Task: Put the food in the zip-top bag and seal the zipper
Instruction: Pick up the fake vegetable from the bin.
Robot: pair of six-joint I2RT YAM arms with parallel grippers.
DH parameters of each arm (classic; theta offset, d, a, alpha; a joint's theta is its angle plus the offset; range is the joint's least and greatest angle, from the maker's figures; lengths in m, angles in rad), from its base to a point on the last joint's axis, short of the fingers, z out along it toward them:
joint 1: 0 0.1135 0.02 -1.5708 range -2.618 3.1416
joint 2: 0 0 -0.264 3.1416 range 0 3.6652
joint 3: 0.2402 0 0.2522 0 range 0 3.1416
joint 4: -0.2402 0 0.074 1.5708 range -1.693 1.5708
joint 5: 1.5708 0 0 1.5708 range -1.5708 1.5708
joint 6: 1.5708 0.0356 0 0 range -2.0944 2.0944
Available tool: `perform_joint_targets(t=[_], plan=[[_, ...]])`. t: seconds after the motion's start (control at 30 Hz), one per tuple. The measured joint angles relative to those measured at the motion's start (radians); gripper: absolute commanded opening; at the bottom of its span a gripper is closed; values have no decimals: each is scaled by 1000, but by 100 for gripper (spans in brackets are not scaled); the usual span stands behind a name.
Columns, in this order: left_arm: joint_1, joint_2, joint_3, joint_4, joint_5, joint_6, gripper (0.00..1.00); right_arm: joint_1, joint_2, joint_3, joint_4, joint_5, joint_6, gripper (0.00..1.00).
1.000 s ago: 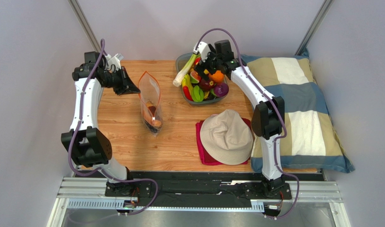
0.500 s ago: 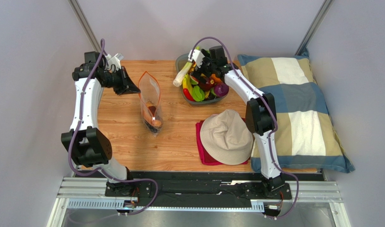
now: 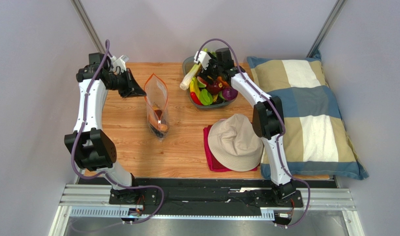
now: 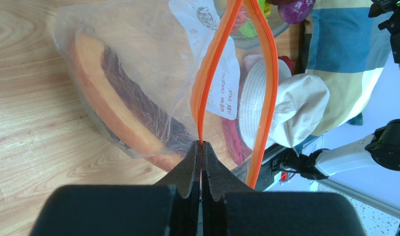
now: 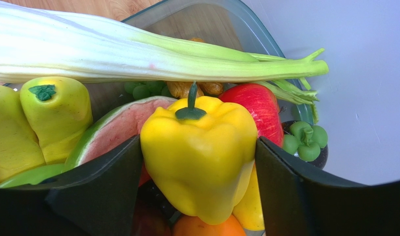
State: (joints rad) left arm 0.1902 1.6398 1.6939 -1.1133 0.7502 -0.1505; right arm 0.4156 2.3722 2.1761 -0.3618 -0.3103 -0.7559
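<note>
Right wrist view: my right gripper (image 5: pixel 198 179) clamps the glossy yellow toy pepper (image 5: pixel 199 142) by both sides in the grey plastic bowl (image 5: pixel 258 32) (the picking step, I judge). My left gripper (image 4: pixel 201 147) is pinched tight on the thin orange zipper strip (image 4: pixel 211 83), holding the clear crinkly zip-top bag (image 4: pixel 138 59) open-mouthed on the wooden table (image 3: pixel 187 147). Next I should lift the pepper and carry it over that mouth.

A beige hat (image 3: pixel 235 141) lies on a red cloth (image 3: pixel 210 160) on the wooden counter (image 3: pixel 128 123), between a checked pillow (image 3: pixel 315 113) and a grey bowl (image 5: pixel 214 27).
</note>
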Motion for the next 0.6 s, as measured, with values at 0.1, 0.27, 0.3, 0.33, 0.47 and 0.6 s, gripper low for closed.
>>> perform_joint_targets(t=[0.1, 0.27, 0.3, 0.33, 0.47, 0.6], plan=[[0, 3, 5, 0, 1, 0, 0, 0, 0, 0, 0, 0, 4, 60], [0, 4, 11, 0, 8, 0, 0, -1, -4, -3, -1, 2, 21, 49], [0, 4, 11, 0, 9, 0, 0, -2, -7, -3, -1, 3, 29, 48], [0, 4, 11, 0, 10, 1, 0, -3, -11, -3, -3, 2, 39, 46], [0, 5, 11, 0, 21, 1, 0, -7, -53, -4, -18, 2, 82, 45], [0, 5, 11, 0, 34, 1, 0, -8, -132, -4, -33, -9, 143, 40]])
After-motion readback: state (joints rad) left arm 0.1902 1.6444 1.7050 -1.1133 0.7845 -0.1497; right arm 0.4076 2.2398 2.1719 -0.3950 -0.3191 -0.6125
